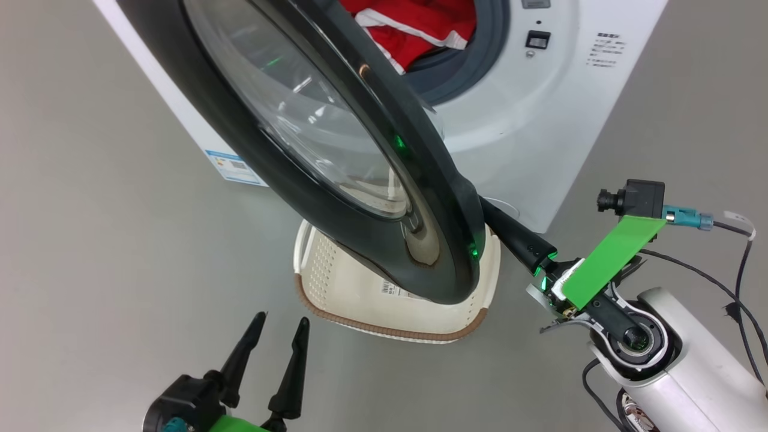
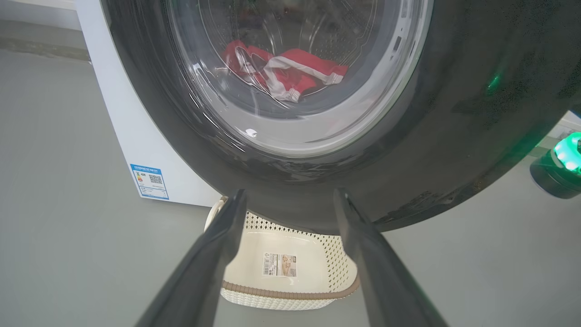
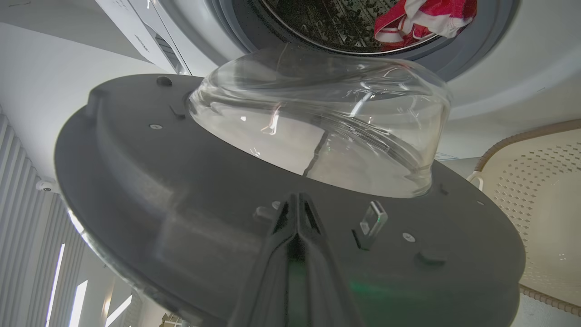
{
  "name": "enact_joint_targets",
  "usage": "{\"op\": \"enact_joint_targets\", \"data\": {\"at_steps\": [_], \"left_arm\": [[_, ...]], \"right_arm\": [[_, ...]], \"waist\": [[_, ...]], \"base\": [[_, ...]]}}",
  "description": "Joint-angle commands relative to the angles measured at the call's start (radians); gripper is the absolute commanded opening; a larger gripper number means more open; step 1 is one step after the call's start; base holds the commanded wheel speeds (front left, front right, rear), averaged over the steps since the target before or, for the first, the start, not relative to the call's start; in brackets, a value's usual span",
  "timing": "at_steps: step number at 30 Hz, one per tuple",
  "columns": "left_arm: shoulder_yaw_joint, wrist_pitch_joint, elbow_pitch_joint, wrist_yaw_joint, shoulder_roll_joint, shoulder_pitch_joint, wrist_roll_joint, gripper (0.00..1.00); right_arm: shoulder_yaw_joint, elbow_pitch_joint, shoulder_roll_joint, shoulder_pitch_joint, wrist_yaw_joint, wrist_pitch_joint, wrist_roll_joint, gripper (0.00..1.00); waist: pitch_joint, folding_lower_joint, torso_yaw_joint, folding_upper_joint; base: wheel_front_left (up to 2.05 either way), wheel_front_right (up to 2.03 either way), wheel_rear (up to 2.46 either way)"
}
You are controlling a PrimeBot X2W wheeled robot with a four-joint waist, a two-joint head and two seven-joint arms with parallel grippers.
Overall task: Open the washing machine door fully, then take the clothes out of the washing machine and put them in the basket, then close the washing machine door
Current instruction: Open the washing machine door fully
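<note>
**A:** How does the right pincer stand?

**B:** Your right gripper (image 3: pixel 297 202) is closed on nothing, its two fingers pressed together. The tips look set against the dark grey inner frame of the washing machine door (image 1: pixel 438 198), just beside the latch hook (image 3: pixel 373 222).

**A:** And the door from there?

**B:** Straight ahead of your fingers. It stands edge-on between your arms, with its free edge over the basket (image 1: pixel 360 300). I judge it not yet fully open, so push toward your left. Your left gripper (image 1: pixel 282 319) is spread wide and empty on the outer side, near the rim but apart, so the right arm is nearer. The clothes (image 1: pixel 420 24) lie in the drum (image 3: pixel 327 22) of the washing machine (image 1: pixel 528 120).
</note>
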Motion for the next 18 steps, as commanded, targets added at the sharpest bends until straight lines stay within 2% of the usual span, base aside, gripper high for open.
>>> {"op": "enact_joint_targets", "data": {"at_steps": [1, 9, 18], "left_arm": [[0.026, -0.012, -0.021, -0.005, 0.011, -0.027, -0.008, 1.0], [0.018, -0.012, -0.023, -0.005, 0.011, -0.016, -0.024, 1.0], [0.022, -0.012, -0.024, -0.005, 0.011, 0.008, -0.025, 1.0]], "right_arm": [[0.005, -0.023, 0.006, -0.016, 0.008, 0.021, 0.005, 0.0], [-0.023, -0.025, 0.037, 0.033, 0.008, 0.142, 0.003, 0.0], [-0.025, -0.03, 0.092, 0.086, 0.008, 0.216, -0.03, 0.0]], "waist": [[0.002, 0.0, 0.01, -0.0001], [-0.026, 0.0, 0.057, -0.0001], [-0.066, 0.0, 0.122, -0.0001]], "base": [[0.0, 0.0, 0.0], [0.0, 0.0, 0.0], [0.0, 0.0, 0.0]]}}
